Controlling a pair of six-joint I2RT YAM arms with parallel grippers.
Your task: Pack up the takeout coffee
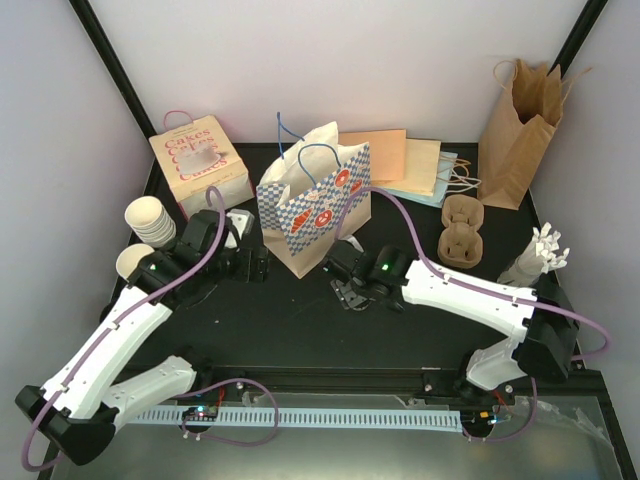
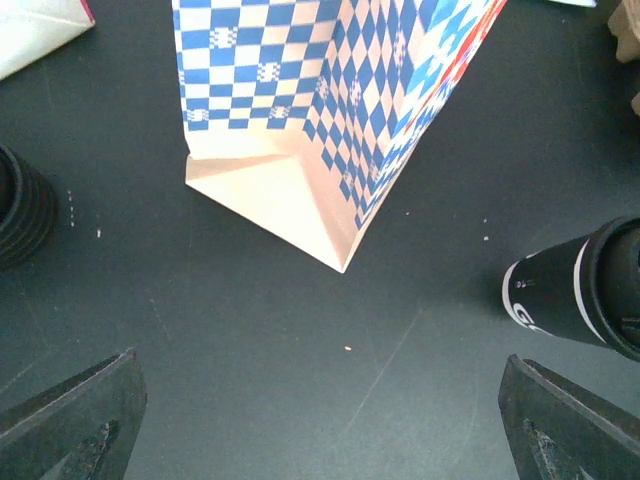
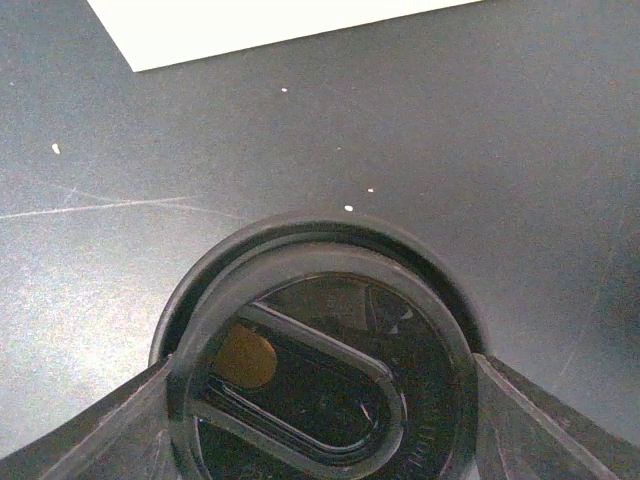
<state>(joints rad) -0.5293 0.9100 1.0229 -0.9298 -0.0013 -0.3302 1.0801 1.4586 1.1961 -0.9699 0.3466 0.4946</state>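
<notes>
The right claw (image 3: pixel 320 362) is pinching a round black lid (image 3: pixel 335 405), one finger pressed against each side of its rim, just off the near side of the blue-and-white checked paper bag (image 1: pixel 318 205) that stands upright in the middle of the tabletop (image 1: pixel 300 335). Something brown shows through the lid's sip hole, but I can't tell whether a cup sits under it. The left claw (image 2: pixel 318 360) is spread wide with nothing between its fingers. It hangs over bare tabletop beside the bag's near left corner. The ribbed cream paper cups (image 1: pixel 150 220) are stacked by the left edge, and a single cup (image 1: pixel 131 262) sits just nearer, partly behind the left arm. A pink "Cakes" box (image 1: pixel 200 165) stands at the far left corner. Toward the right edge lies a brown moulded cup carrier (image 1: pixel 462 230), well apart from the cups. A tall kraft paper bag (image 1: pixel 517 135) stands in the far right corner, with flat paper bags (image 1: pixel 405 160) lying between it and the checked bag.
</notes>
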